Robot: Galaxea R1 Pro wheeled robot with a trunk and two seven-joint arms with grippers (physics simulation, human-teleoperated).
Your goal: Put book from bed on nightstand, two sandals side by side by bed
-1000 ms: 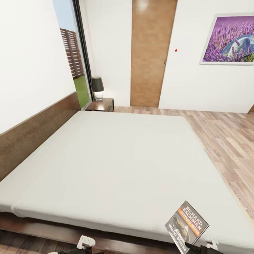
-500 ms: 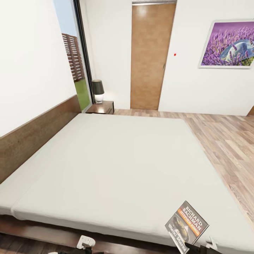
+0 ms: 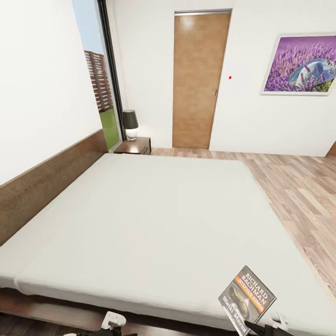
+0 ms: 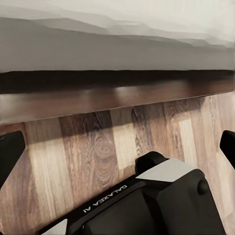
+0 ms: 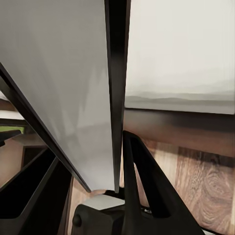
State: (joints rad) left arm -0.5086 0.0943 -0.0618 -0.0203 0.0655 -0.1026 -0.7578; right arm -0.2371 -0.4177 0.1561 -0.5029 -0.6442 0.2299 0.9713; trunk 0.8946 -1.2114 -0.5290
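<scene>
The book [image 3: 247,298], with its dark cover, orange band and white "RICHARD BACHMAN" lettering, is held tilted over the near right corner of the bed [image 3: 154,214]. My right gripper [image 3: 255,326] is shut on its lower edge. In the right wrist view the book's pale face [image 5: 68,93] sits pinched between dark fingers [image 5: 147,186]. My left gripper [image 3: 109,323] hangs low in front of the bed frame [image 4: 117,98], its fingers wide apart and empty. A nightstand [image 3: 135,146] stands at the far corner of the bed. The sandals are out of view.
A dark-shaded lamp [image 3: 130,123] stands on the nightstand beside the tall window [image 3: 95,74]. A wooden door [image 3: 198,79] and a lavender picture [image 3: 301,64] are on the far wall. The headboard [image 3: 46,182] runs along the left; plank floor [image 3: 298,186] lies right of the bed.
The whole head view has shifted, with the room sliding down in the picture, so the camera moved. The book stays in my right gripper at the same spot in the view.
</scene>
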